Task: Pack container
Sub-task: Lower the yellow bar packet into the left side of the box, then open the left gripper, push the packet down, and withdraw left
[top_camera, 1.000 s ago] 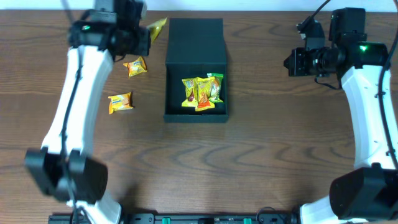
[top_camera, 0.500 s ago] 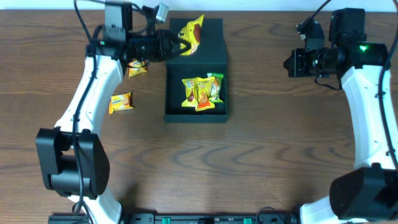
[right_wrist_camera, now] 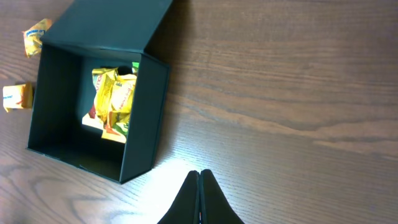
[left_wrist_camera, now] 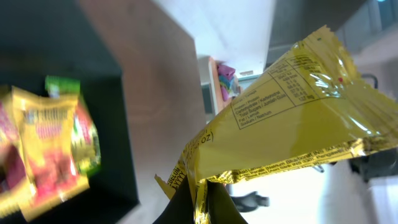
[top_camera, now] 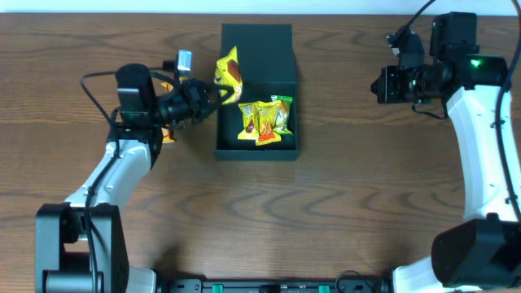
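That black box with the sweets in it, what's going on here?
The left arm's fingers pinch a yellow candy packet over the open black box, which already holds several packets. Two more packets lie on the table beside it. The right arm's fingers are shut and empty, off to the side.

My left arm (top_camera: 114,175) stretches out from its base and bends at the elbow, wrist lying level and aimed across toward my right side. The left gripper (top_camera: 218,92) is pinched tight on the bottom corner of a yellow packet (top_camera: 230,72), which stands up just past the fingertips. My right arm (top_camera: 482,155) runs straight out from its base and folds at the top so the wrist faces inward, and the right gripper (top_camera: 381,84) has its fingers (right_wrist_camera: 188,208) pressed flat together, tip to tip.
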Motion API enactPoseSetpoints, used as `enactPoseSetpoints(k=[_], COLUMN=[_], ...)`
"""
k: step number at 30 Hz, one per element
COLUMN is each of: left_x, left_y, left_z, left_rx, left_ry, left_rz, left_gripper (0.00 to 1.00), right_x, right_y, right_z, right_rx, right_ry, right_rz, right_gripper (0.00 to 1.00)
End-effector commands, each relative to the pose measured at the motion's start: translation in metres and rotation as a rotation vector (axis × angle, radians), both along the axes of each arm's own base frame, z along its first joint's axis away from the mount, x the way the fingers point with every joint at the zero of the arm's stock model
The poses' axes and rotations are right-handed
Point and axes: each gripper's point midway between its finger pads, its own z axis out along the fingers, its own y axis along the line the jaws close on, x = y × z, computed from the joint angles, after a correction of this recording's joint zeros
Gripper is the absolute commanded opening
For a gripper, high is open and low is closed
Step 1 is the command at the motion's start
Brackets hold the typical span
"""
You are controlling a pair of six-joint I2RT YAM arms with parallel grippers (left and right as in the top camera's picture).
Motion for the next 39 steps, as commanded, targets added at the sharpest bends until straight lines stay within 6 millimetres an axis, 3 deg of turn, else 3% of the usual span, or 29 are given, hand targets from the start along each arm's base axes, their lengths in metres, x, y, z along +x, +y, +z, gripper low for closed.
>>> enactPoseSetpoints(k=[1, 10, 21, 26, 33, 39], left_x=[0.001, 0.001, 0.005, 0.007, 0.019, 0.014], left_y=[-0.001, 0.006, 0.008, 0.008, 0.010, 0.013], left_z=[-0.009, -0.064, -0.105, -0.112, -0.103, -0.111], left_rx=[-0.047, -0.060, -0.041, -0.035, -0.029, 0.068], left_ry=[0.170, 0.501, 0.612, 0.628, 0.594, 0.602], left_rz=[0.045, 0.122, 0.154, 0.163, 0.179, 0.167], left_gripper=[0.06, 0.06, 0.06, 0.06, 0.06, 0.06], right_x=[-0.001, -0.004, -0.003, -0.004, -0.004, -0.004], right_y=[0.005, 0.005, 0.005, 0.005, 0.005, 0.005], right_z=[0.004, 0.003, 0.003, 0.003, 0.003, 0.003], right_rx=[0.009, 0.008, 0.004, 0.004, 0.004, 0.005], right_ry=[-0.007, 0.004, 0.000, 0.000, 0.000, 0.000], right_rz=[0.008, 0.010, 0.017, 0.017, 0.017, 0.017], right_gripper=[0.02, 0.02, 0.02, 0.01, 0.01, 0.02])
